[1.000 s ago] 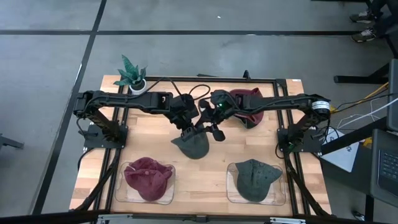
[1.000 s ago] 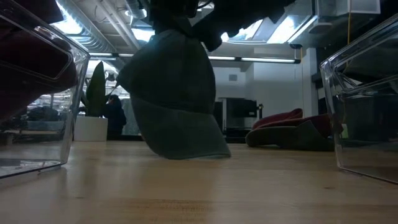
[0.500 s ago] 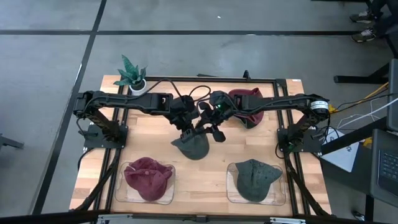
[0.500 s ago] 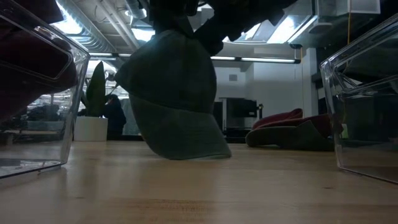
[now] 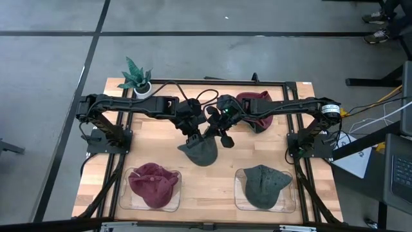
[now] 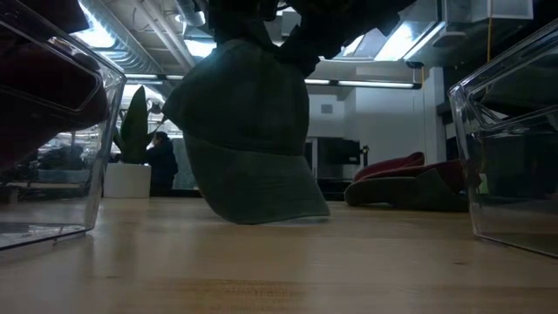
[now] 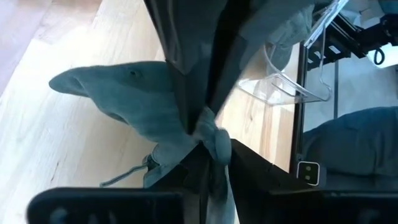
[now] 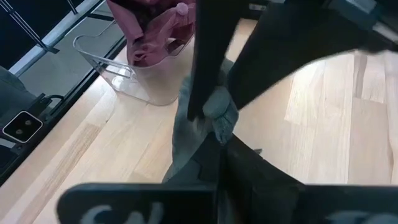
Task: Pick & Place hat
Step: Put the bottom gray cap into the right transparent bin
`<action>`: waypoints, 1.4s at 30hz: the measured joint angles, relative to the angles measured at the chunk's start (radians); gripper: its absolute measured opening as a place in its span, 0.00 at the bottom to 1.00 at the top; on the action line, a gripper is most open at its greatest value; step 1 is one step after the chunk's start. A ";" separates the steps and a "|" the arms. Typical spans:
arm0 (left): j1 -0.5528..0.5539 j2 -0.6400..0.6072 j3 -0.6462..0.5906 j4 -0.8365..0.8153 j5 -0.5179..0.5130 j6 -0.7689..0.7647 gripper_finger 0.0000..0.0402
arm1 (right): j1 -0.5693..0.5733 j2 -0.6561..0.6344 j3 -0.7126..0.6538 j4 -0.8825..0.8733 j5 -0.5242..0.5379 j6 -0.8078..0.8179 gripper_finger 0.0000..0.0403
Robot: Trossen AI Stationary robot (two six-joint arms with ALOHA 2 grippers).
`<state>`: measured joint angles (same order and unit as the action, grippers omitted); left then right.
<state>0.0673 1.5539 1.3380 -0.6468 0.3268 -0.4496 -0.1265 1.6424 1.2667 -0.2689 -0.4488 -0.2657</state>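
A grey-green cap (image 5: 198, 152) hangs between both grippers at the table's middle, its brim edge (image 6: 261, 215) resting on the wood. My left gripper (image 5: 192, 137) and my right gripper (image 5: 215, 134) meet above it, both shut on its crown. In the left wrist view the cap (image 7: 134, 99) spreads beyond my left gripper (image 7: 206, 163). In the right wrist view its cloth (image 8: 214, 115) bunches at my right gripper (image 8: 219, 155). My left gripper pinches a bunched fold of the cap's crown (image 7: 210, 132) between its two fingers, coming from above and the table's left. The cap hangs below, brim on the table. My right gripper pinches the same gathered crown cloth (image 8: 219, 118) from above and the right, right beside the left fingers.
Two clear trays stand near the table's front edge: the left tray (image 5: 132, 201) holds a red cap (image 5: 153, 183), the right tray (image 5: 291, 205) a green cap (image 5: 264, 184). Another red cap (image 5: 254, 103) lies at the far right. A potted plant (image 5: 136, 78) stands at the far left corner.
The hanging cap has spread a little toward the table's right, while its brim has stayed on the wood. My left gripper has stayed shut on the crown, and my right gripper has closed on it.
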 joint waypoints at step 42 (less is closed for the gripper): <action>0.064 0.000 0.001 -0.187 -0.080 0.201 0.42 | 0.004 -0.244 0.496 -0.915 0.154 0.551 0.01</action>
<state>0.1318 1.5536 1.3392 -0.8341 0.2472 -0.2481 -0.1223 1.3989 1.7622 -1.1835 -0.2949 0.2856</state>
